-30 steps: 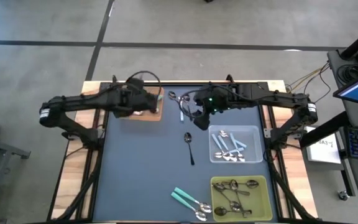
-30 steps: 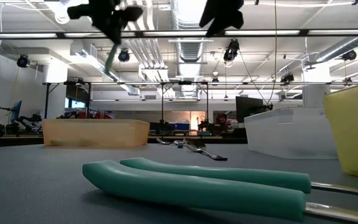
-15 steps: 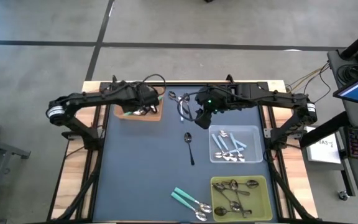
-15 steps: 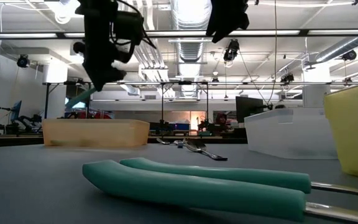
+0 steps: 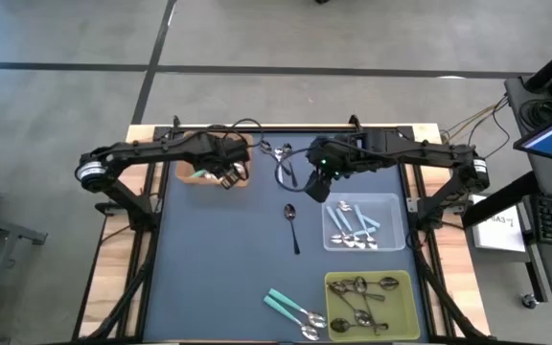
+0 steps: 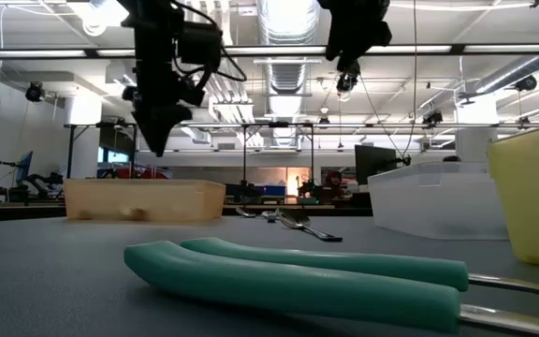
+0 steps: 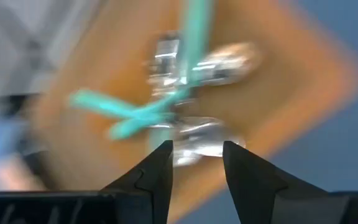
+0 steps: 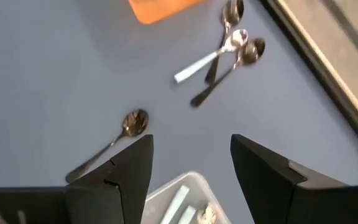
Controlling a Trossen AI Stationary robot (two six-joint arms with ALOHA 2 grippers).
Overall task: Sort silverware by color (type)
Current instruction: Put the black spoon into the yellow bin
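While the left gripper (image 5: 226,174) hangs over the orange tray (image 5: 241,178) at the table's far left, its fingers (image 7: 160,168) stand parted with nothing between them. Teal-handled spoons (image 7: 166,102) lie crossed in that tray directly beneath the gap, apart from the fingers.

Right gripper (image 5: 316,184): above the dark mat near the clear bin, fingers (image 8: 129,165) part open, empty. Dark-handled spoon (image 5: 292,226) lies loose on the mat just nearer the front than this gripper; a small cluster of spoons (image 5: 278,153), one light blue, lies on the mat between the two grippers.

Clear bin (image 5: 389,199): light-blue-handled spoons (image 5: 356,226).
Yellow-green bin (image 5: 402,278): dark metal spoons (image 5: 362,297).
Loose at front of mat: two teal-handled spoons (image 5: 290,309), just beside the yellow-green bin.
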